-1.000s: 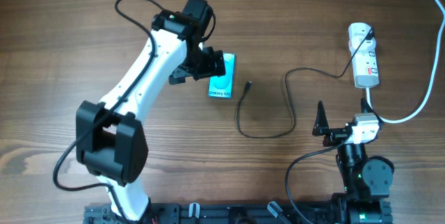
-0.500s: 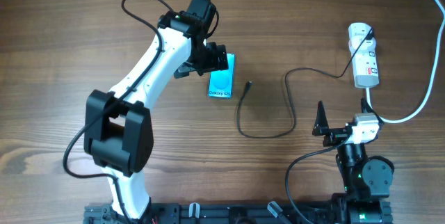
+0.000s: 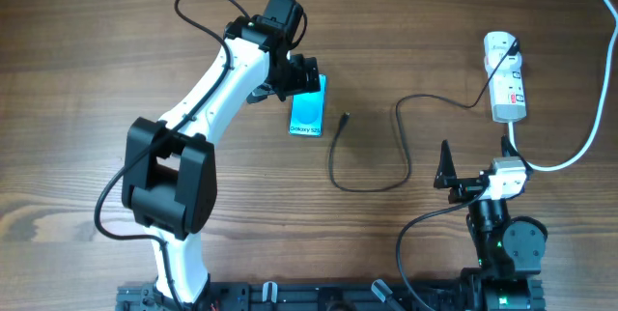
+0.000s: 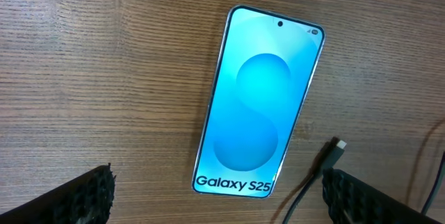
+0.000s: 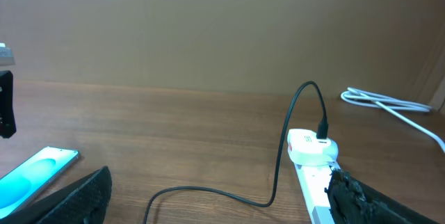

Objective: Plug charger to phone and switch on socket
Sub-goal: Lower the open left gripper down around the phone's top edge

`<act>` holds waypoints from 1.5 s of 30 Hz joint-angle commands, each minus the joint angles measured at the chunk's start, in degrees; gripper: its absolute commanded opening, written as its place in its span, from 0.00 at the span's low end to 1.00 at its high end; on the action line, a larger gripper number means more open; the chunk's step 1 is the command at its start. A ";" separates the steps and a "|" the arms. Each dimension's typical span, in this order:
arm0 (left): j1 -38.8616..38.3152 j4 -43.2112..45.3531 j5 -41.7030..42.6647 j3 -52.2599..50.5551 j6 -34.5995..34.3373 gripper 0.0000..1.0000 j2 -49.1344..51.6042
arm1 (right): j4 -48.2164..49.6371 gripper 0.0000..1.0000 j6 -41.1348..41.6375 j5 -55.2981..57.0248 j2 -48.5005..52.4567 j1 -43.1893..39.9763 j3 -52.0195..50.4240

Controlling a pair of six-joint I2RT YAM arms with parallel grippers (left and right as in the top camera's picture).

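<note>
— What has changed from a second ago?
— The left arm's elbow is carried to the right and its wrist is pushed a little farther up the table (image 3: 77, 79). The left gripper (image 3: 300, 75) is now placed by the far left corner of the phone (image 3: 309, 108). Nothing else is seen displaced.
— How is that arm posed?
— It is stretched out from its base at the near edge, slanted up and to the right. The wrist is bent down, so the phone is framed from above. Its fingers (image 4: 87, 195) are held wide apart, one at each lower corner of the wrist view, and nothing is gripped.
— And the right arm?
— It is folded over its base. The right gripper (image 3: 446, 161) is raised off the table, its fingers (image 5: 80, 197) spread and empty.
— Where are the task's things located?
— The phone is laid flat, screen up, with "Galaxy S25" at its near end. The charger (image 3: 406, 152) is draped in loops between phone and socket (image 3: 506, 89). Its plug tip (image 4: 338, 145) is left just beside the phone's near right corner, not inserted, while its other end is seated in the socket. A white cord (image 3: 579, 147) is run off the socket's near end.
</note>
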 commanded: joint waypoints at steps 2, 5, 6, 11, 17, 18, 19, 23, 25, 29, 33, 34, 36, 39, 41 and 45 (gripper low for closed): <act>-0.44 0.22 -0.55 0.57 0.68 1.00 0.81 | 0.09 1.00 -0.28 0.50 -0.46 0.02 -0.07; -0.44 0.94 -0.55 0.57 0.68 1.00 1.42 | 0.09 1.00 -0.28 0.50 -0.46 0.02 -0.07; -0.44 1.49 -0.52 0.57 0.66 1.00 1.75 | 0.09 1.00 -0.28 0.50 -0.46 0.02 -0.07; -0.90 2.27 -0.52 0.57 0.66 1.00 3.82 | 0.09 1.00 -0.28 0.50 -0.46 0.02 -0.07; -2.34 4.04 -0.55 0.57 0.22 1.00 5.57 | 0.09 1.00 -0.31 0.50 -0.46 0.02 -0.07; -2.58 4.28 -0.57 0.57 0.22 1.00 5.57 | 0.09 1.00 -0.31 0.50 -0.46 0.02 -0.07; -2.78 4.61 -0.57 0.57 0.22 1.00 5.57 | 0.09 1.00 -0.28 0.50 -0.46 0.02 -0.07; -3.17 6.12 -0.55 0.55 0.20 1.00 5.60 | 0.11 1.00 -0.28 0.50 -0.46 0.02 -0.07; -3.17 6.91 -0.55 0.52 -0.85 1.00 5.60 | 0.09 1.00 -0.28 0.50 -0.46 0.02 -0.07; -3.17 7.48 -0.61 0.52 -1.27 1.00 5.68 | 0.09 1.00 -0.31 0.50 -0.46 0.02 -0.07; -3.17 7.67 -1.42 0.33 -1.25 1.00 5.68 | 0.09 1.00 -0.28 0.50 -0.46 0.02 -0.07; -3.17 7.63 -1.44 0.28 -1.25 1.00 5.68 | 0.09 1.00 -0.28 0.50 -0.46 0.02 -0.07; -3.17 7.52 -1.44 0.11 -1.25 1.00 5.68 | 0.09 1.00 -0.31 0.50 -0.46 0.02 -0.07; -3.17 7.37 -2.47 -0.17 -1.25 1.00 5.84 | 0.09 1.00 -0.28 0.50 -0.46 0.02 -0.07; -3.17 7.54 -2.49 -0.17 -1.25 1.00 5.84 | 0.09 1.00 -0.28 0.50 -0.46 0.02 -0.07; -3.17 7.52 -2.49 -0.17 -1.25 1.00 5.84 | 0.09 1.00 -0.28 0.50 -0.46 0.02 -0.07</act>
